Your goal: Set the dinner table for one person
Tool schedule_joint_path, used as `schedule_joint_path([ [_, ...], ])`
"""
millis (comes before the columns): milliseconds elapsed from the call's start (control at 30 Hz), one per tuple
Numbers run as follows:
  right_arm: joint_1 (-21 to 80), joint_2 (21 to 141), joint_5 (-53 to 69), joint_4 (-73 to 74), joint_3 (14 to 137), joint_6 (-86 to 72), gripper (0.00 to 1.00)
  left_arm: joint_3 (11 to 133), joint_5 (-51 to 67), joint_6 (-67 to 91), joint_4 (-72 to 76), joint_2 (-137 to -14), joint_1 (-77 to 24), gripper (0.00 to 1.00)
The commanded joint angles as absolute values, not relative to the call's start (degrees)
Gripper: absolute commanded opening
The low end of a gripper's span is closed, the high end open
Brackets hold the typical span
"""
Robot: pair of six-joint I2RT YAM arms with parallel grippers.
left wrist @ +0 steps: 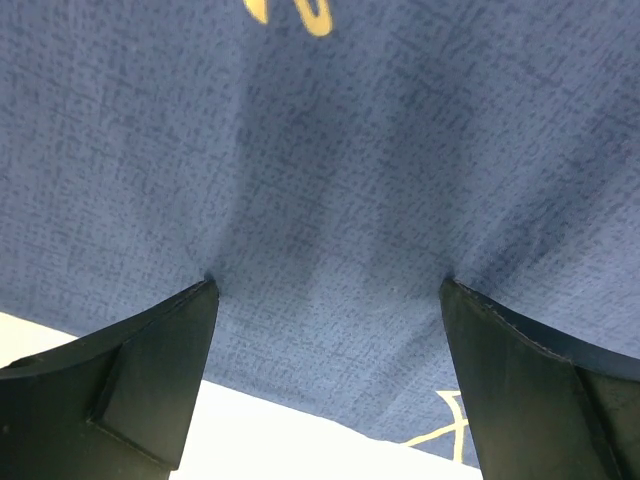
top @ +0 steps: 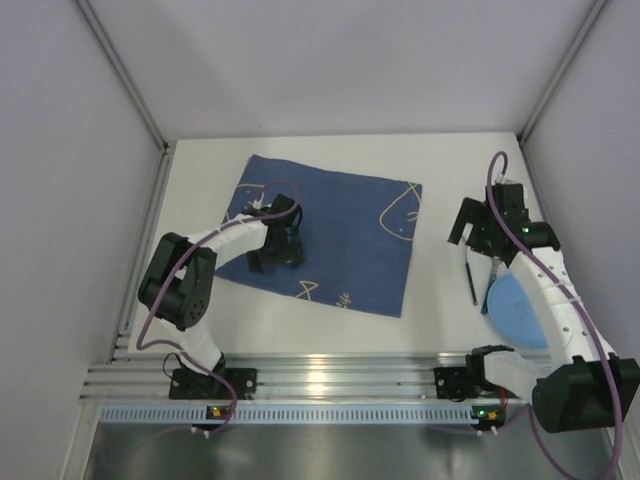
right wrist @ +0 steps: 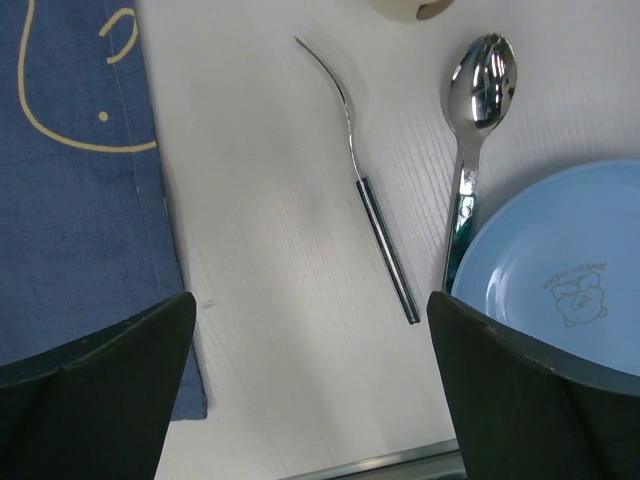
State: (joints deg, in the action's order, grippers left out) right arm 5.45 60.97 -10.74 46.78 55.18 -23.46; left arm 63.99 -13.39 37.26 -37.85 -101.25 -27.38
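The white dinner table (top: 200, 200) carries a dark blue cloth mat (top: 340, 230) with pale stitched designs, lying slightly skewed. My left gripper (top: 275, 255) is open, its fingertips (left wrist: 200, 300) down at the mat (left wrist: 330, 150) near its front-left edge, with nothing between them. My right gripper (top: 475, 235) is open and empty above bare table (right wrist: 270, 250), right of the mat. A fork (right wrist: 360, 180) with a dark handle, a spoon (right wrist: 480, 85) and a light blue plate (right wrist: 560, 290) lie below it to the right.
The plate (top: 520, 305) and the fork (top: 470, 282) sit at the table's right side, partly under my right arm. A cream object (right wrist: 410, 8) shows at the top edge of the right wrist view. Grey walls enclose the table; an aluminium rail (top: 330, 380) runs along the front.
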Motion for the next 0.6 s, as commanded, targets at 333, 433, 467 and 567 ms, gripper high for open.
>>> schedule_joint_path([
  [333, 4.7, 81.8, -17.2, 49.5, 83.1, -21.8, 1.00, 49.6, -5.7, 48.2, -31.5, -95.8, -36.5, 0.98],
  [433, 4.0, 85.7, -17.6, 50.1, 85.6, -22.0, 1.00, 48.8, -3.6, 50.5, -30.5, -94.1, -38.1, 0.98],
  [467, 3.8, 86.6, -18.3, 50.2, 86.1, -22.0, 1.00, 48.7, -2.8, 51.0, -30.2, -93.5, -38.1, 0.98],
  [567, 1.8, 90.2, -19.1, 50.2, 87.2, -21.7, 1.00, 49.9, -1.1, 51.2, -30.8, -91.3, -38.3, 0.98],
])
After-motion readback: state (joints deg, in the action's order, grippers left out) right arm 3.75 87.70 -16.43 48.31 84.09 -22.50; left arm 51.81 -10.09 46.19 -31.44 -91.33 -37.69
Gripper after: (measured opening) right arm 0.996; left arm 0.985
